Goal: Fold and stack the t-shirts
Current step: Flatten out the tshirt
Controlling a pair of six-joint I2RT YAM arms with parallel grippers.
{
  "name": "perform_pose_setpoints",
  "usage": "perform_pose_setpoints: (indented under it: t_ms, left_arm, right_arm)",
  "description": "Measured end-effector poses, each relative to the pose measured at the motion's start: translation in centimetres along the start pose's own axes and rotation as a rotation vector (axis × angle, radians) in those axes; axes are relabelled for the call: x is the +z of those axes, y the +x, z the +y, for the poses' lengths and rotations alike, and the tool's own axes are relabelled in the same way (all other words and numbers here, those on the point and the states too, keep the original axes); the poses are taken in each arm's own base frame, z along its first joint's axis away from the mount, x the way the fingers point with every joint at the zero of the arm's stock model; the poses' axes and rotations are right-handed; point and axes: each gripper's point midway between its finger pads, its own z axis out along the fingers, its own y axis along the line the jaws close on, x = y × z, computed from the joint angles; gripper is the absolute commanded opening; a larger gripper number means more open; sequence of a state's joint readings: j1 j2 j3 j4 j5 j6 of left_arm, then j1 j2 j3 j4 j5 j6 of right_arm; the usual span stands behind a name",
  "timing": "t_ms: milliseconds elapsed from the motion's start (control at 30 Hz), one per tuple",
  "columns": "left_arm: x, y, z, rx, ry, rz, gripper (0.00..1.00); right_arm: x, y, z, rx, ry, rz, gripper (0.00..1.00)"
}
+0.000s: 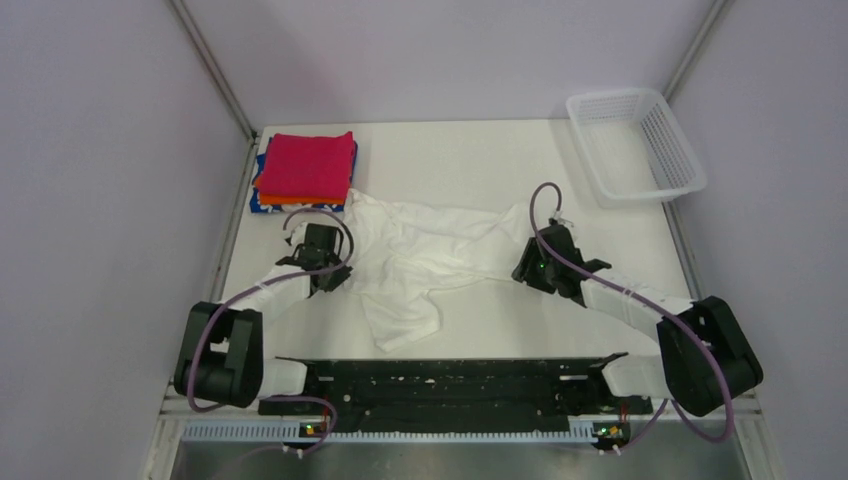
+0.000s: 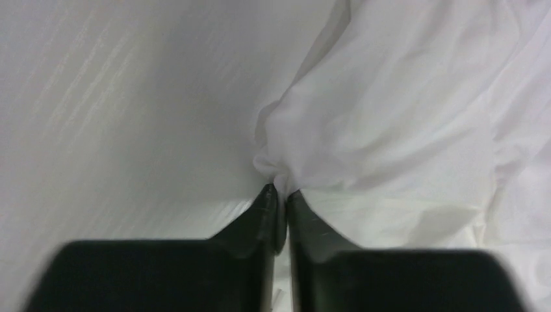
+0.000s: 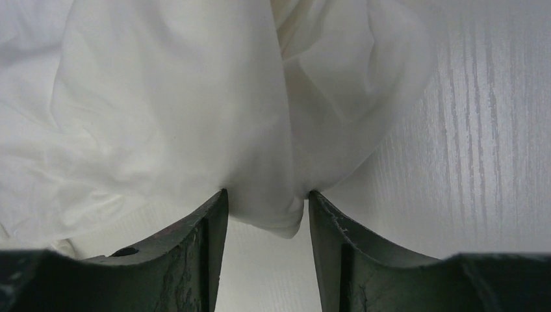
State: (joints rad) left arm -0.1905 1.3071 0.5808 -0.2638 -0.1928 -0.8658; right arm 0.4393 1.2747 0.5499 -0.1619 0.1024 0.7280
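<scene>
A white t-shirt (image 1: 420, 250) lies crumpled in the middle of the table, its print hidden. My left gripper (image 1: 338, 272) is at the shirt's left edge. In the left wrist view it (image 2: 281, 191) is shut on a pinch of the white cloth (image 2: 390, 117). My right gripper (image 1: 523, 267) is at the shirt's right edge. In the right wrist view it (image 3: 266, 196) is open, with a fold of the white cloth (image 3: 169, 110) hanging between its fingertips. A folded stack sits at the back left: a magenta-red shirt (image 1: 308, 165) on top, an orange one (image 1: 300, 199) under it, and a blue one (image 1: 260, 196) at the bottom.
A white mesh basket (image 1: 688, 172) stands at the back right corner. Grey walls and metal frame posts close in the table on the left, right and back. A black rail (image 1: 450, 375) runs along the near edge between the arm bases.
</scene>
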Motion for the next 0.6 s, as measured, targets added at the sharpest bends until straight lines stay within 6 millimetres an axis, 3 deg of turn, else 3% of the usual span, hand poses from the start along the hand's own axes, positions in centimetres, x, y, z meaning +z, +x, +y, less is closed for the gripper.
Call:
perform_pose_setpoints:
  t_ms: [67, 333, 600]
  left_arm:
    - [0.3, 0.2, -0.3, 0.001, 0.008, 0.015, 0.00]
    - [-0.3, 0.5, -0.7, 0.021, 0.025, 0.046, 0.00]
    - [-5.0, -2.1, -2.4, 0.012, 0.158, -0.060, 0.00]
  right_arm:
    - [0.1, 0.1, 0.1, -0.002, 0.000, 0.003, 0.39]
    - [0.0, 0.5, 0.2, -0.005, 0.002, 0.013, 0.38]
    - [-0.4, 1.3, 0.6, -0.016, 0.013, 0.044, 0.38]
